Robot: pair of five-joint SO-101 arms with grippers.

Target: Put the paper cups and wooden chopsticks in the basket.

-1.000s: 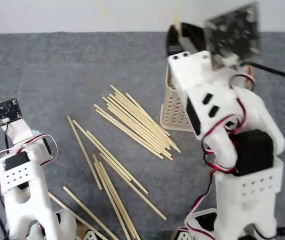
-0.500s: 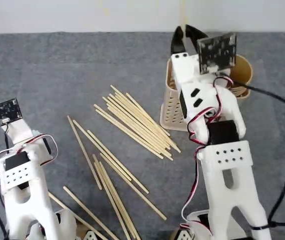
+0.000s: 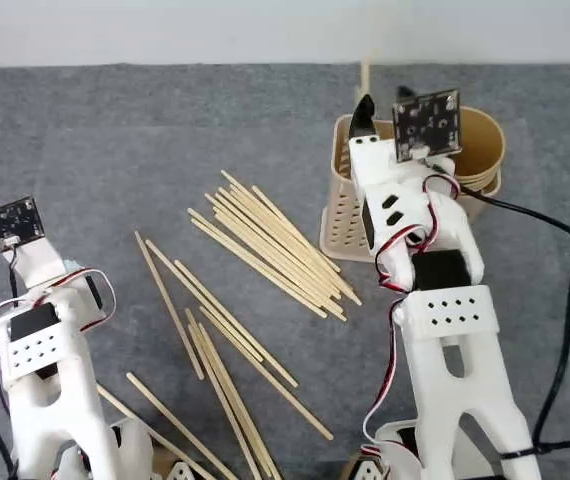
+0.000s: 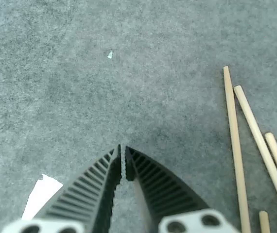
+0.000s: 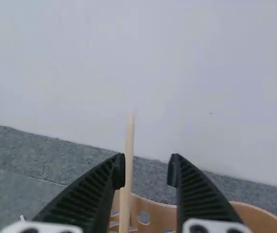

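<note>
High view: my right pincer (image 3: 383,102) hangs over the basket (image 3: 349,222), one chopstick (image 3: 366,76) upright against it; the loose chopsticks (image 3: 270,250) lie slantwise on the worktop (image 3: 165,130) between my arms. Left wrist: my left pincer (image 4: 123,151) is pressed together, empty, sticks just beside. Right wrist: fingers (image 5: 95,193) spread, the upright stick touching one, basket rim straight below.

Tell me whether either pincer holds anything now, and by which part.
Nothing is held. The left pincer is shut on nothing. The right pincer is open; an upright chopstick stands against one finger, not clamped.
</note>
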